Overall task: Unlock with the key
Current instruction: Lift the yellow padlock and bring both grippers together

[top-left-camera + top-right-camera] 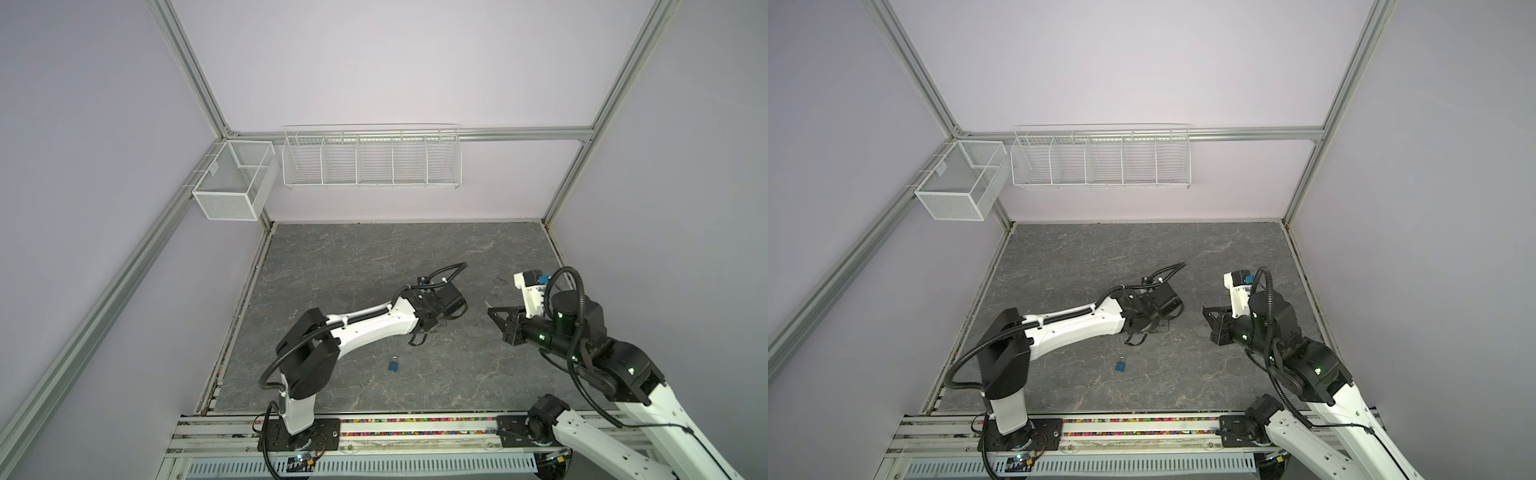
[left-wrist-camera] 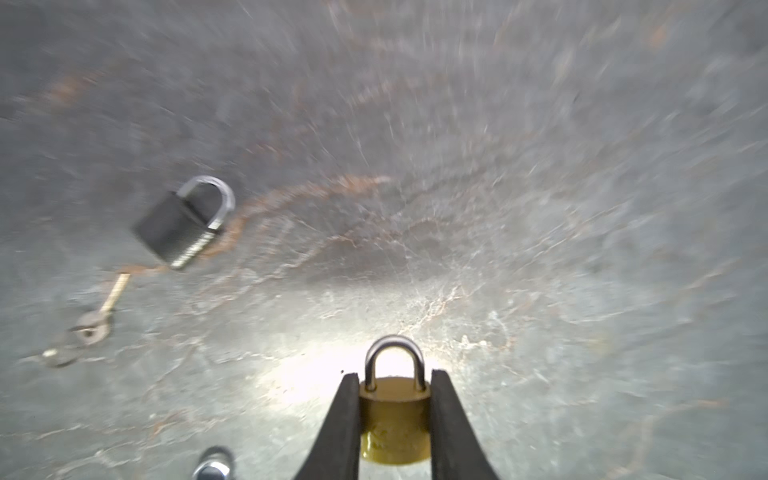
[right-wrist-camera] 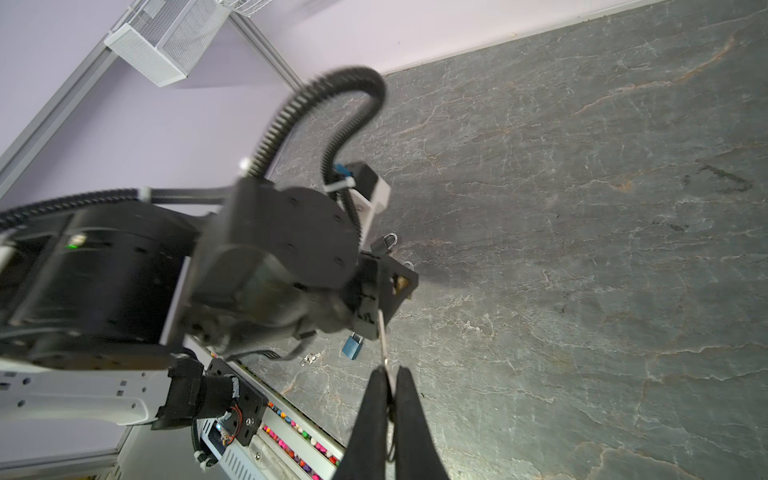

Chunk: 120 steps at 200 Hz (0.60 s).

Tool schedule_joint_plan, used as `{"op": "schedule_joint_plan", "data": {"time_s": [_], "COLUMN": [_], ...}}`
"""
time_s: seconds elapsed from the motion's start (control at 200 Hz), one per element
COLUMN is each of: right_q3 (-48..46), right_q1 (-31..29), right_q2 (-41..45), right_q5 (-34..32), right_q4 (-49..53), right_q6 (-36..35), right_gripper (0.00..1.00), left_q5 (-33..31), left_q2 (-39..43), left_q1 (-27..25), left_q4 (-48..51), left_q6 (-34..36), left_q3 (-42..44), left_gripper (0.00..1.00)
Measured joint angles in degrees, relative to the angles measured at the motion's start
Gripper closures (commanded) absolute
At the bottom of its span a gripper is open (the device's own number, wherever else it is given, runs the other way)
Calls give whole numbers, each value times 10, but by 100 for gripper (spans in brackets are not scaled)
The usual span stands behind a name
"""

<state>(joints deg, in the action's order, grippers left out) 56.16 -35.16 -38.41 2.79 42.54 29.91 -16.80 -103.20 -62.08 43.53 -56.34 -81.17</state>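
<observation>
A brass padlock (image 2: 394,415) with a steel shackle sits between the black fingers (image 2: 340,424) of my left gripper (image 2: 395,376), which is shut on its body just above the grey stone table (image 2: 540,249). My right gripper (image 3: 388,376) is shut on a silver key (image 3: 382,336). The key's blade sticks out towards the left gripper, and the padlock (image 3: 402,282) shows there as a brass spot. In both top views the right gripper (image 1: 492,309) (image 1: 1206,311) hangs a short gap to the right of the left wrist (image 1: 432,307).
A dark padlock (image 2: 178,232) lies on the table with loose keys (image 2: 93,324) beside it. A blue padlock (image 1: 393,365) (image 1: 1121,365) lies nearer the front, with small keys (image 3: 311,358) close by. A wire rack (image 1: 372,160) hangs on the back wall and a mesh basket (image 1: 235,180) on the left wall.
</observation>
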Motion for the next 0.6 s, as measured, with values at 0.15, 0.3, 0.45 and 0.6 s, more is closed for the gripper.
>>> {"op": "schedule_joint_plan", "data": {"time_s": [0.15, 0.3, 0.45, 0.6], "right_q3": [-32, -65, -88, -100], "right_q1": [-23, -78, -136, -179], "right_q2": [-3, -22, -58, -93], "right_q5": [17, 9, -20, -62], "right_q4": [-30, -68, -116, -174], "right_q6": [-14, -21, -18, -7], "right_gripper": [93, 93, 93, 93], "left_q5": [-17, -29, -49, -67], "left_q2": [93, 164, 246, 324], "left_q1": [19, 21, 22, 25], "left_q4": [-35, -82, -153, -228], "left_q6": [-32, -62, -93, -132], "left_q3": [57, 110, 189, 268], "left_gripper": [100, 100, 100, 100]}}
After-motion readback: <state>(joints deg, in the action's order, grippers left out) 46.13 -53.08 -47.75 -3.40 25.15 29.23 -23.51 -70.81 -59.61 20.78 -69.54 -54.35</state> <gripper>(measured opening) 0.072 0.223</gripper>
